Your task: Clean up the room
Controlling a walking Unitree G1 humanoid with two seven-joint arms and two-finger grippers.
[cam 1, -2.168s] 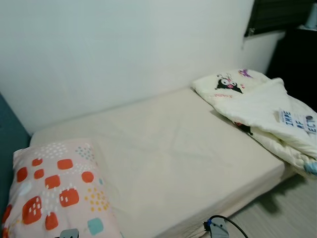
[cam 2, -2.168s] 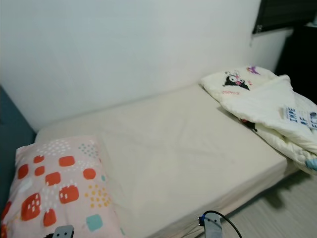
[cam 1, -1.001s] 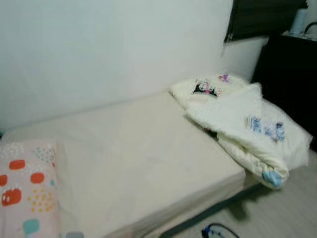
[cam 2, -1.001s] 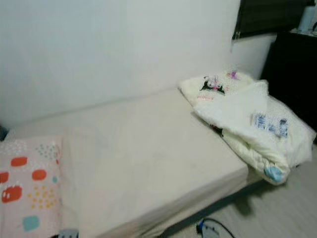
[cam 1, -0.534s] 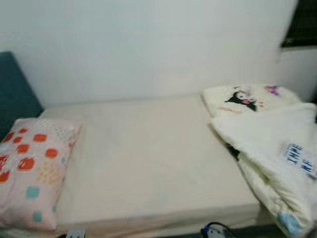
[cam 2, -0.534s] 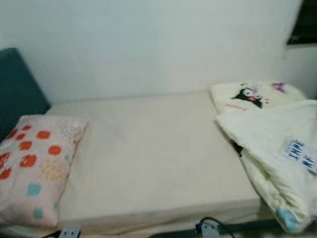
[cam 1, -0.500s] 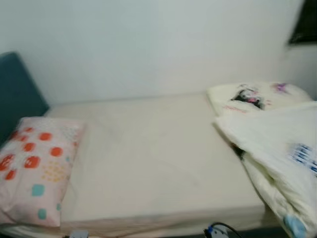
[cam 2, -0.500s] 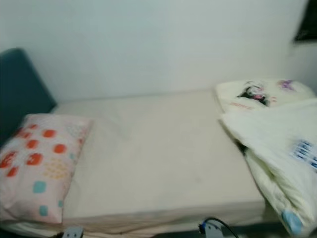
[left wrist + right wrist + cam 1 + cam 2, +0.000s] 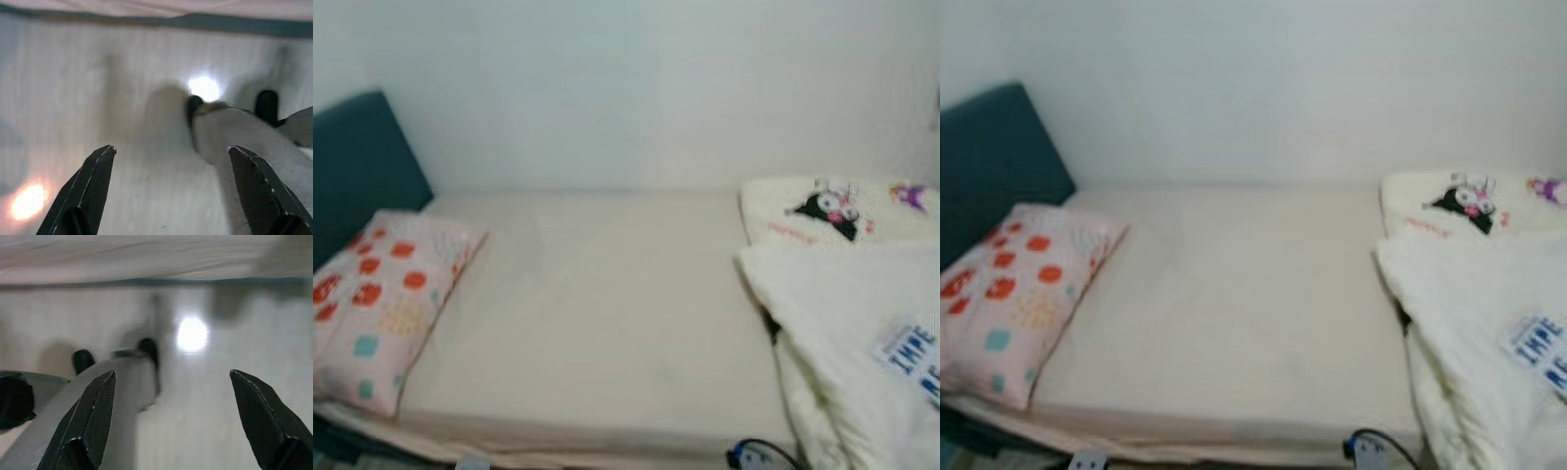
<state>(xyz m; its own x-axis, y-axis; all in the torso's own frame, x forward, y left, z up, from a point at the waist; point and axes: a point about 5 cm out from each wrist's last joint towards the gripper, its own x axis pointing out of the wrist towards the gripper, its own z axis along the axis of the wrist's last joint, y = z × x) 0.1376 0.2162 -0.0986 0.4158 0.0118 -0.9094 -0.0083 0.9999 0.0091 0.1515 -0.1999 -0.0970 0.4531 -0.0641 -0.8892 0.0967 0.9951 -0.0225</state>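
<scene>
Both arms hang low at my sides. Left gripper (image 9: 168, 188): fingers spread wide, nothing between them, pointing down at pale floor (image 9: 73, 98). Right gripper (image 9: 171, 423): likewise wide and empty over the same floor; the bed's lower edge runs across the far side of both wrist views. I judge this a survey stance — nothing chosen yet, so nothing held.

Ahead, the bed (image 9: 597, 294) lies along the white wall (image 9: 656, 88), mattress bare in the middle. Pillow (image 9: 382, 304), pink with red and teal spots, sits at the left end against the dark headboard (image 9: 362, 166) — already in its proper place. The quilt (image 9: 1489, 323), cream with a cartoon print, is bunched at the right end and spills over the near edge; probably the item to tidy. It looks soft and bulky, so I expect it needs both grippers.
</scene>
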